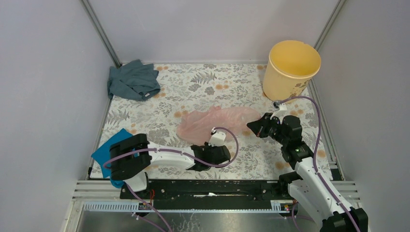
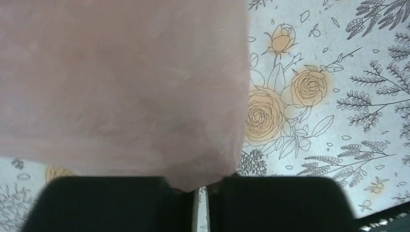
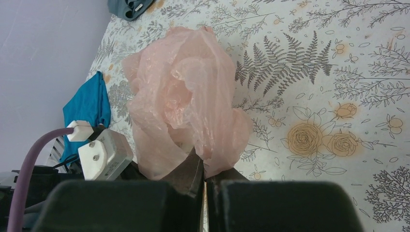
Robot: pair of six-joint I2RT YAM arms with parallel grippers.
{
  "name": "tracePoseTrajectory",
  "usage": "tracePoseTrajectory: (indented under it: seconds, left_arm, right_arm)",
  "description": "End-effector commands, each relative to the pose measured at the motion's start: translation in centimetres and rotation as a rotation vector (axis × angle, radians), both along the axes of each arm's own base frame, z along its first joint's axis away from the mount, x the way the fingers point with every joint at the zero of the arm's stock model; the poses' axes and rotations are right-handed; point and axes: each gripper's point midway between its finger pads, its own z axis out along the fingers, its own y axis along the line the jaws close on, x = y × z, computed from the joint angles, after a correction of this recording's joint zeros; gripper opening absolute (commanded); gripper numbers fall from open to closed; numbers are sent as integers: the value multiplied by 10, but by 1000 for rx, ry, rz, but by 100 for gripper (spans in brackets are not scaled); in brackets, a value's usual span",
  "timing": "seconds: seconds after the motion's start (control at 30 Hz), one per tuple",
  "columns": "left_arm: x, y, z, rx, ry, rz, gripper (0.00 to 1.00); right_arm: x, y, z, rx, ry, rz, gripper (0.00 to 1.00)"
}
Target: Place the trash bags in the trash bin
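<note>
Top external view: the pink trash bag (image 1: 212, 123) lies crumpled on the flowered table, left of the trash bin (image 1: 278, 87) and nearer the arms than it.
Both grippers meet the bag on the arms' side of the bin. The left gripper (image 2: 200, 188) has its fingers drawn to a slit, and the bag's near edge dips in, seemingly nipped. The right gripper (image 3: 204, 176) has its fingers pressed together on a fold at the end closest to the bin (how much film is caught is hard to tell). The film looks almost weightless, limp and slick, likely to billow or slip from a shallow pinch. A gathered bunch of folds would give a better hold than a single layer.
</note>
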Motion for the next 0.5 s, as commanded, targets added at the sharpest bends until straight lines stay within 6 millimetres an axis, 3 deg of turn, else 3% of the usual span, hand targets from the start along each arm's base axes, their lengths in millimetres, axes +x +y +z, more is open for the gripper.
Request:
tracePoseTrajectory:
  seconds: [0.0,0.13,0.23,0.3,0.4,0.47]
  left_arm:
    - [-2,1,21,-71,-11,-11,0]
    - [-6,7,45,-132,-11,1,0]
    - [-9,13,81,-271,-20,19,0]
    - [-8,18,102,-362,-18,37,0]
    - [7,30,129,-484,4,81,0]
    - [28,39,146,-560,20,102,0]
  right_arm:
    - [0,-1,5,-13,-33,6,0]
    - [-3,-12,1,-86,6,-26,0]
    - [-10,-22,-3,-146,53,-50,0]
    - [-15,-18,-8,-133,91,-31,0]
    - [-14,-15,-21,-125,188,-28,0]
    - [-6,-12,-24,-117,237,-40,0]
